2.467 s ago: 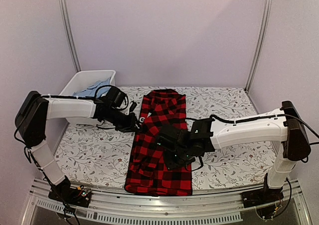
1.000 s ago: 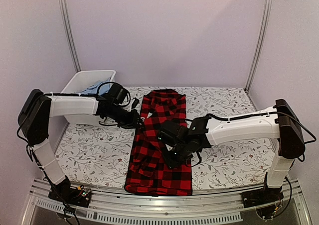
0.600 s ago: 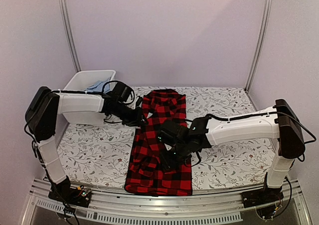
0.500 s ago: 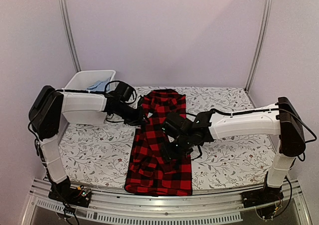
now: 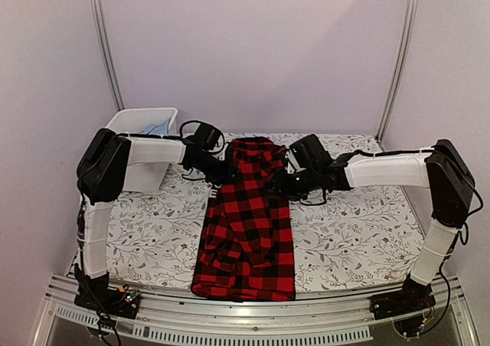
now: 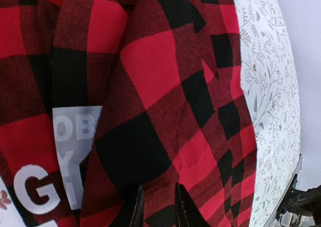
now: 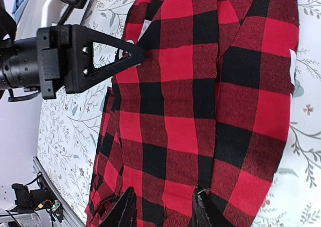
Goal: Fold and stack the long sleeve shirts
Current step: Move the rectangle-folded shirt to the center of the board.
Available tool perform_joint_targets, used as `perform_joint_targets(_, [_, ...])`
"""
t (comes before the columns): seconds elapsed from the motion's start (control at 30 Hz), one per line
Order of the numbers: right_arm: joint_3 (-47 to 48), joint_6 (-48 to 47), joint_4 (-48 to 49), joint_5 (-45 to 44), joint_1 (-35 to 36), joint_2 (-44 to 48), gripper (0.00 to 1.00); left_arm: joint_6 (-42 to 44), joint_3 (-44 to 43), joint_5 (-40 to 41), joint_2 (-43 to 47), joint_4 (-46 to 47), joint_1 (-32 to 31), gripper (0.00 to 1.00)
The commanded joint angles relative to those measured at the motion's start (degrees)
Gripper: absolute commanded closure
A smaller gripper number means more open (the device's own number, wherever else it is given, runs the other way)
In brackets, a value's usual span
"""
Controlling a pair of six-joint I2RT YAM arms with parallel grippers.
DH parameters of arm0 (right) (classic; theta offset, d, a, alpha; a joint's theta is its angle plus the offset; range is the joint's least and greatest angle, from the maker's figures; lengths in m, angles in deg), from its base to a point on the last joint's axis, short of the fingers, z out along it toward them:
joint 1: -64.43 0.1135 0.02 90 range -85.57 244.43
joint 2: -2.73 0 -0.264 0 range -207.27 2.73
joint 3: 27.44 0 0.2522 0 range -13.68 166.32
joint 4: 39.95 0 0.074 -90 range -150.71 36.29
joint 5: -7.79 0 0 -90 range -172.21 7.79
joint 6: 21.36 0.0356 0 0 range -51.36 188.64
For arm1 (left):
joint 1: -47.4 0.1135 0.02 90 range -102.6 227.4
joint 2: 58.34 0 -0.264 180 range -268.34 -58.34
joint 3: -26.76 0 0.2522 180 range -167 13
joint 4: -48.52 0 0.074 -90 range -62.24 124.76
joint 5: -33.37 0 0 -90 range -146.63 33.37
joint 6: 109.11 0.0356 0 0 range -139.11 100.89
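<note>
One red-and-black checked long sleeve shirt (image 5: 249, 223) lies lengthwise down the middle of the flowered table (image 5: 352, 231), collar at the far end. One white bin (image 5: 122, 120) stands at the far left with a blue cloth (image 5: 157, 129) in it (which garment, I cannot tell). Two arms reach inward, low over the collar end. The left gripper (image 6: 159, 209) moves, jaws part open and empty, over the shirt's left edge, near the white lettered tag (image 6: 75, 156). The right gripper (image 7: 163, 209) hovers at the right edge, jaws apart, grasping nothing.
</note>
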Motion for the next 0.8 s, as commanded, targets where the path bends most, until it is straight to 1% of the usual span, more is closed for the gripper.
perform_joint_targets(0.0, [-0.8,-0.3,10.1,9.6,-3.5,-4.9,0.66,0.2,-5.9,2.4,-6.3,-3.6,1.2,0.79])
perform_joint_targets(0.07, [-0.3,0.0,12.6,12.1,-4.5,-7.7,0.67,0.0,-8.7,2.6,-9.3,-5.4,1.5,0.79])
perform_joint_targets(0.17, [0.9,0.2,13.7,13.4,-5.7,-11.6,0.68,-0.2,-12.7,3.0,-13.0,-7.6,1.7,0.79])
perform_joint_targets(0.3, [2.5,1.2,15.0,16.7,-8.3,-16.5,0.69,-1.4,-16.5,3.1,-16.3,-8.8,1.9,0.80])
perform_joint_targets(0.43, [4.2,1.7,14.8,17.5,-10.8,-20.2,0.70,-2.6,-20.3,3.3,-18.8,-9.1,2.1,0.79])
perform_joint_targets(0.57, [5.9,2.0,14.2,18.4,-13.9,-23.0,0.70,-3.2,-28.7,3.2,-23.0,-11.5,2.7,0.79])
perform_joint_targets(0.77, [10.8,0.8,12.3,19.4,-17.8,-27.3,0.70,-3.9,-41.3,-0.1,-30.3,-14.1,4.5,0.79])
